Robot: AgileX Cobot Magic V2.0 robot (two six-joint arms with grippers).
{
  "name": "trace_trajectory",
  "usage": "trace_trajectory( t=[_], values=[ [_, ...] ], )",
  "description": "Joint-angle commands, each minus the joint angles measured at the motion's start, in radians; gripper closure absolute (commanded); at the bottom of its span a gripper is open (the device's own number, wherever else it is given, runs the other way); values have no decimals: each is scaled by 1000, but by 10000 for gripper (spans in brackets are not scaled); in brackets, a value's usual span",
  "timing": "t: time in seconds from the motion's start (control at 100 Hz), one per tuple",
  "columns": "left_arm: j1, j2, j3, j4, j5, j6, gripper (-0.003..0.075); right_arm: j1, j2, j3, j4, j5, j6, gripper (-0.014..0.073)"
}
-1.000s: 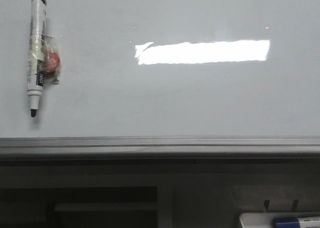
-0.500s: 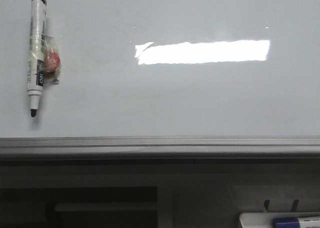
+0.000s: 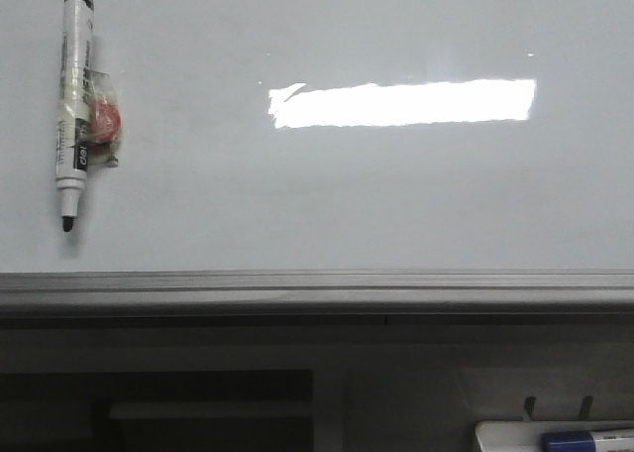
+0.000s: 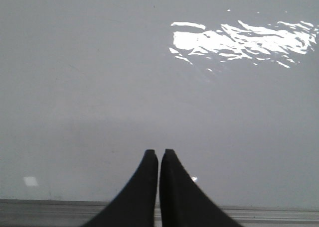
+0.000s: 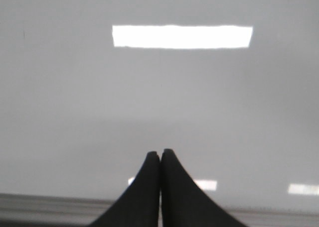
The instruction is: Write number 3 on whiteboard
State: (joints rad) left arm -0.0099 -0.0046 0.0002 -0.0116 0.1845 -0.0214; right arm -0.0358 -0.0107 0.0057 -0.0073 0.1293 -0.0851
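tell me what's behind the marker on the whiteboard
A crumpled clear wrapper with a red piece sits by the marker, partly tucked behind its barrel. Around it is bare whiteboard. What fixes the marker to the board is covered.

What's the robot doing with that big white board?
Nothing is being handled right now. The whiteboard is blank, with no number 3 on it. A black marker sits on the board at its upper left, untouched. Both the left gripper and the right gripper have their fingers shut and empty, facing the board.
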Motion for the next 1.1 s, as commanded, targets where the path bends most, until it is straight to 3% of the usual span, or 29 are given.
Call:
trace_trajectory(
  t=[0.0,0.26,0.45,0.54,0.6,0.67,0.86,0.97,1.09],
  values=[
    [-7,-24,11,-5,-93,-11,741,-7,-15,32,-1,-163,2,639],
    [-7,-24,11,5,-170,-9,741,-7,-15,32,-1,-284,2,639],
    [-9,-24,11,-75,-229,-9,741,-7,-15,32,1,-359,2,639],
    [-9,-24,2,-112,-229,-9,741,-7,-15,26,87,-356,24,639],
    [-9,-24,-17,-176,-231,-15,741,-7,-15,18,195,-297,24,639],
    [-9,-19,-75,-185,-179,-15,741,-7,-15,-13,224,-148,24,639],
    [-6,104,-306,-98,142,21,741,-7,63,-130,222,36,24,639],
    [-6,199,-358,-100,169,21,741,-7,151,-211,220,173,24,639],
    [-9,253,-365,-100,128,73,730,-7,210,-264,220,196,24,639]
  ],
)
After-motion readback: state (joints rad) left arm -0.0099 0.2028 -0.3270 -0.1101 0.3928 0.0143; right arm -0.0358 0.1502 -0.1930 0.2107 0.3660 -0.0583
